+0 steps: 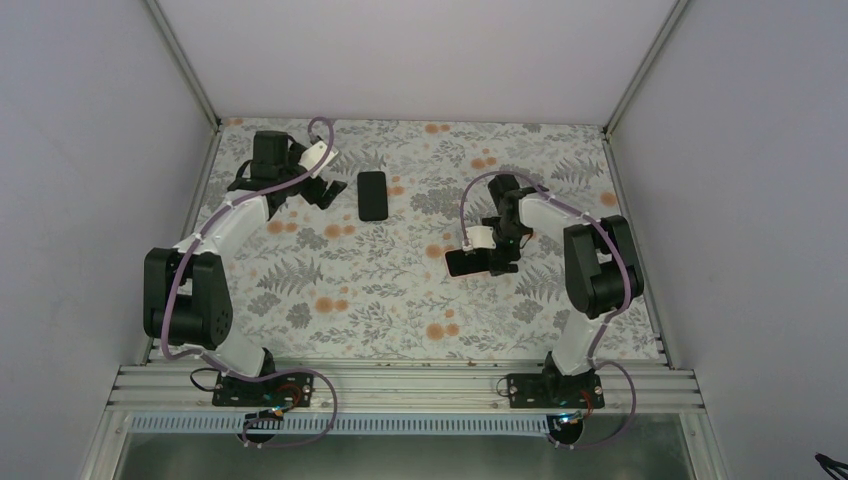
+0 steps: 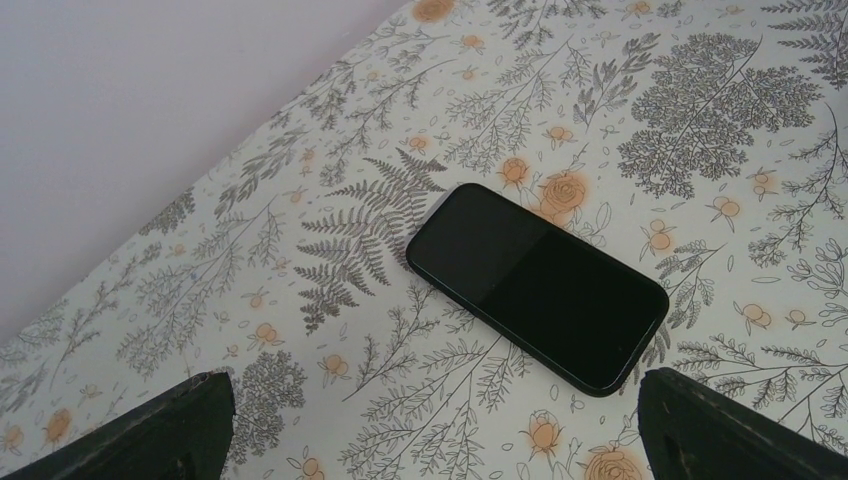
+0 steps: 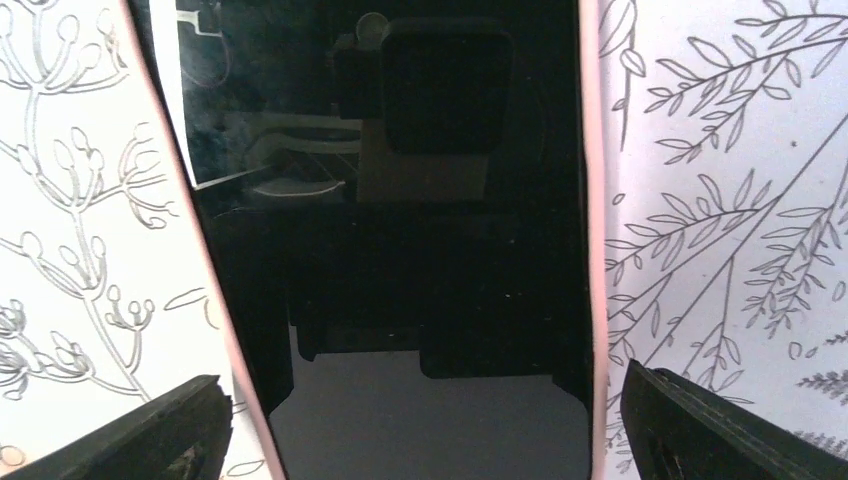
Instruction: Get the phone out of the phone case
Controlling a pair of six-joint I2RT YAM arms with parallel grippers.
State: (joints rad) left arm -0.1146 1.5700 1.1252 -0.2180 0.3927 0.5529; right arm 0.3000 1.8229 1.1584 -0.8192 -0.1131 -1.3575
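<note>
Right tool hangs released and empty astride the phone, screen-up on the table in what looks like its pink case; closing squarely on both long rims should prevent skidding, as the left tool, likewise released, faces a black handset beyond the phone.

You have no readable text, brand, number or sign in any view. The glossy black screen in the centre of the right wrist view shows only reflections; the tablecloth carries only flowers and ferns.
</note>
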